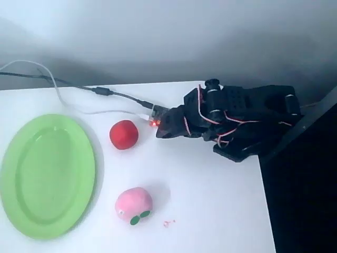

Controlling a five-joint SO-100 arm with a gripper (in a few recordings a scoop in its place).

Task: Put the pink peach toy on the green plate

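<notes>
The peach (134, 204) looks soft and fuzzy like plush cloth, with flat dark green leaves, while the red ball (124, 134) beside it looks smooth and matt. The plate (47, 175) near the tabletop's left edge is smooth light-green plastic with a faint sheen along its raised rim. The tabletop (210, 200) is plain, smooth, matt white, and the arm (237, 118) at its right edge is matt black plastic, its cables thin and rubbery.

The gripper's (164, 128) jaws are shut; they blur into the folded black arm (239, 121). The plate's (31, 221) left rim touches the picture's edge.
</notes>
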